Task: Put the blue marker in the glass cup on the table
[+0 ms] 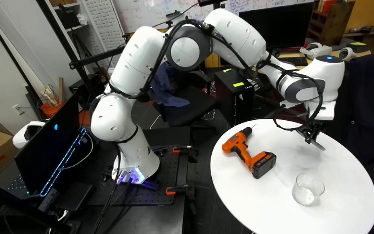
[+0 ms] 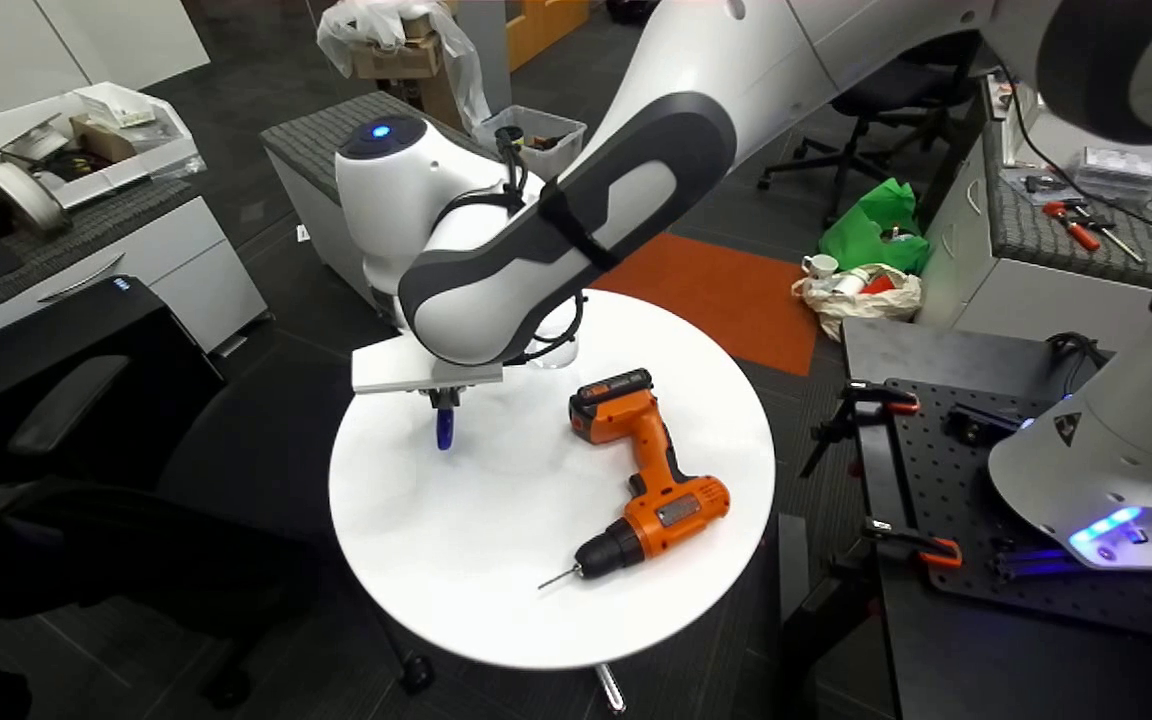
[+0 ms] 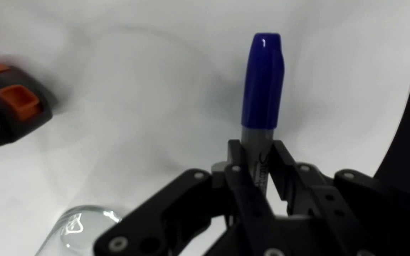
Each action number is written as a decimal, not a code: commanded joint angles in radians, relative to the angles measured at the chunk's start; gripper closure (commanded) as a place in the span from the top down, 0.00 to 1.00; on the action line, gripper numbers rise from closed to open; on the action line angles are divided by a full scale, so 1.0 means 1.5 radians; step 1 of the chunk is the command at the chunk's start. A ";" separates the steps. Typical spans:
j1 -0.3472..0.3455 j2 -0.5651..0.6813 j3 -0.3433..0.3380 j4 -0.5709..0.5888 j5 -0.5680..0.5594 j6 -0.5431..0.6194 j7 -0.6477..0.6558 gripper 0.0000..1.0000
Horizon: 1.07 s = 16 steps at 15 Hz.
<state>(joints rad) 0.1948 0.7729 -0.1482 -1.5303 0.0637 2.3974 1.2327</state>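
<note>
Blue marker (image 3: 261, 113): held. The fingers (image 3: 282, 165) are clamped on its grey barrel just behind the blue cap (image 3: 264, 78), which points to twelve o'clock in the wrist view. In an exterior view the tail (image 1: 318, 145) juts from the fingers toward four o'clock. The marker lies slanted across the grip, not upright. It appears raised off the bench (image 1: 255, 201); contact cannot be fully ruled out.

Cup (image 1: 308, 189): upright on the bench, at six o'clock from the fingers in that same exterior view, untouched. In the wrist view it sits at eight o'clock, cut off by the border. Insertion is not yet done; the step in hand is judged to be the carry.

Drill (image 1: 247, 157): lying on the bench at nine o'clock from the fingers, apart from the cup.

Hazards, as judged:
1. Chief concern is the slant. Lowered as held, cap or tail would likely catch or bridge the rim and could tip the cup. Cause: wrist not turned to point one end down.
2. The barrel looks smooth and the contact short; a knock on the rim could swivel the marker.
3. Clear glass makes the rim hard to place. Released wide, the marker could roll off the bench.
4. A low swing carried too far toward nine o'clock could strike the drill.
</note>
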 commanded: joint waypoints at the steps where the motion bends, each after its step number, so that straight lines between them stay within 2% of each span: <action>1: 0.025 -0.097 -0.027 -0.105 -0.047 0.007 0.048 0.06; 10: 0.026 -0.238 -0.047 -0.240 -0.180 0.011 0.127 0.06; 16: 0.009 -0.304 -0.046 -0.291 -0.266 0.008 0.196 0.06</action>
<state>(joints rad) 0.2141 0.3927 -0.2131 -1.8951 -0.2776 2.3980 1.4638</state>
